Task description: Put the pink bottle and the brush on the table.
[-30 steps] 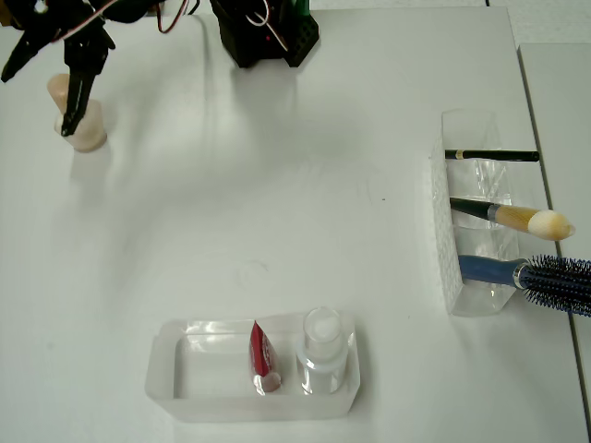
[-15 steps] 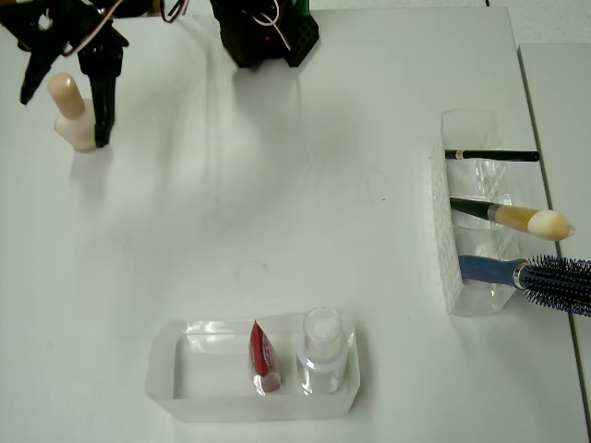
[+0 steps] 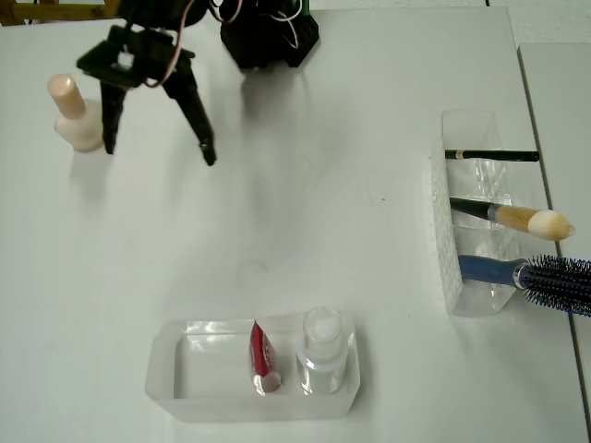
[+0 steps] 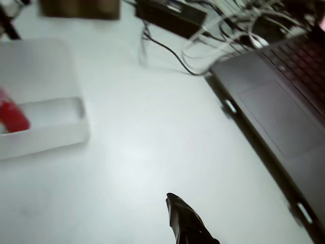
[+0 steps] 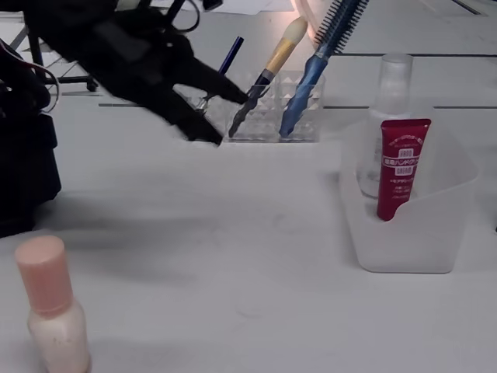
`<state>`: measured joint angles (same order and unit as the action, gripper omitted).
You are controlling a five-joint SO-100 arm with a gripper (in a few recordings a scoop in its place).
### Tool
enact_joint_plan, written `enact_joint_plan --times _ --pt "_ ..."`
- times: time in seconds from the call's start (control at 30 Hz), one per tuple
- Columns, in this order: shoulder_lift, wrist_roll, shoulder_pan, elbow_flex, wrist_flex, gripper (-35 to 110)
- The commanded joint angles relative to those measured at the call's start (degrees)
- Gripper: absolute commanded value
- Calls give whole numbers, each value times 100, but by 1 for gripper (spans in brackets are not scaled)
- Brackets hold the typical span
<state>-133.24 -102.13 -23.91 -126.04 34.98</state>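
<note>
The pink bottle (image 3: 73, 118) stood upright on the white table (image 3: 305, 221), near the upper left corner in the overhead view, and nothing held it. In the fixed view the same bottle (image 5: 50, 315) was at the lower left, with its cap on top. The gripper (image 3: 159, 152) was just to the right of the bottle in the overhead view, and its two black fingers were spread wide apart with nothing between them; one fingertip (image 3: 110, 143) was close beside the bottle, but I cannot tell if it touched it, and the other pointed away toward the middle of the table. In the fixed view the gripper (image 5: 230, 118) was above the table surface with its fingers parted, and the picture was a little blurred there. In the wrist view one dark finger (image 4: 187, 223) showed at the bottom edge over the bare table. The brush (image 3: 517, 218) lay in the middle slot of the clear holder (image 3: 445, 231) at the right side, with its cream tip pointing past the holder's edge. It was between a thin black pencil (image 3: 491, 156) and a blue hairbrush (image 3: 536, 274). Near the bottom, a clear tray (image 3: 185, 369) held a red sachet (image 3: 261, 355) and a clear bottle (image 3: 322, 346) side by side.
</note>
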Motion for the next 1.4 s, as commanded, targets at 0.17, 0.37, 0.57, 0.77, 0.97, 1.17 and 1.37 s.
enact_joint_plan --times 0.17,0.37,0.57,0.77,0.97,1.17,1.37 --pt "-237 0 1494 220 44 54" --pt "-114 9 2540 220 -246 53" --pt "255 9 3305 264 -932 51" --pt "844 18 4034 369 -1802 49" --pt "1582 62 4720 396 -2769 47" --pt "2347 132 5326 431 -3445 45" --pt "3059 185 5687 642 -4025 43"
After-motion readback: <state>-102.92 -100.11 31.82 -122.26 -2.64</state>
